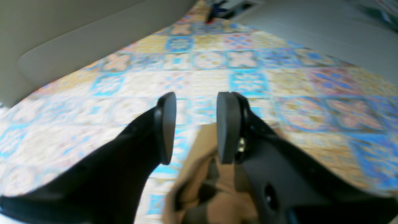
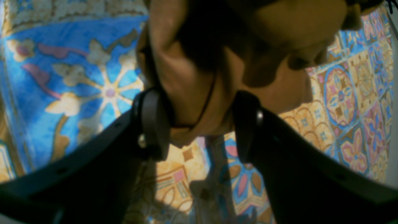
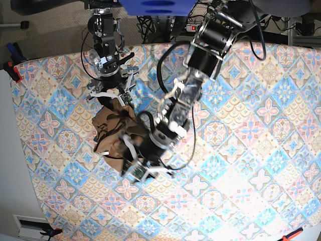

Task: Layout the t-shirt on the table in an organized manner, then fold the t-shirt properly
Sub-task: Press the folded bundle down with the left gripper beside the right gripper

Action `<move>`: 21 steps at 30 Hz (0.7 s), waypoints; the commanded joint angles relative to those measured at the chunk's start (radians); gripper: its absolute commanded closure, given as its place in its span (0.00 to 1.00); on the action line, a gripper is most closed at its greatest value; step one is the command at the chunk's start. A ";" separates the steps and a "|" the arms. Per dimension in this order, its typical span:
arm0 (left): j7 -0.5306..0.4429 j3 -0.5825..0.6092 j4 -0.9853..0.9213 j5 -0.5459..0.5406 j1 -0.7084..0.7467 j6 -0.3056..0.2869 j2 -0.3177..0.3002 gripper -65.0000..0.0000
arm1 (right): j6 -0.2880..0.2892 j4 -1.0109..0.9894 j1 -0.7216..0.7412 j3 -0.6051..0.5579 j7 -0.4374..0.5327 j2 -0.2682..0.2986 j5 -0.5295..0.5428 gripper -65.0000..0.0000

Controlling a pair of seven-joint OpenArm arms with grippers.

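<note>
Tan t-shirt [image 3: 115, 131] — crumpled, no readable writing

Robotics lab workstation.
Patterned table [image 3: 251, 125] carries two mounted arms; cables [image 3: 150, 22] and a power strip [image 3: 193, 27] lie behind, clamps [image 3: 12, 70] grip its edge.

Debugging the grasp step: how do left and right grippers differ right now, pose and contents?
Left gripper: bare table shows between its pads; the t-shirt lies behind them.
Right gripper: a bunched shirt fold sits between its pads.
In the base view, left is at the shirt's far edge, right at its near edge.
Shared: dark pads.
</note>
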 commanded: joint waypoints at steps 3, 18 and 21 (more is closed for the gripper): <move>-0.025 -0.043 -0.060 -0.007 -0.031 0.001 0.012 0.69 | 0.016 0.025 0.000 0.001 -0.035 -0.001 -0.011 0.52; -0.019 0.191 -0.267 -0.018 -0.037 -0.006 0.010 0.69 | 0.016 0.042 0.000 0.010 -0.042 -0.001 -0.013 0.52; -0.020 0.179 -0.308 -0.027 -0.022 -0.006 -0.019 0.69 | 0.016 0.042 0.000 0.010 -0.043 -0.001 -0.011 0.52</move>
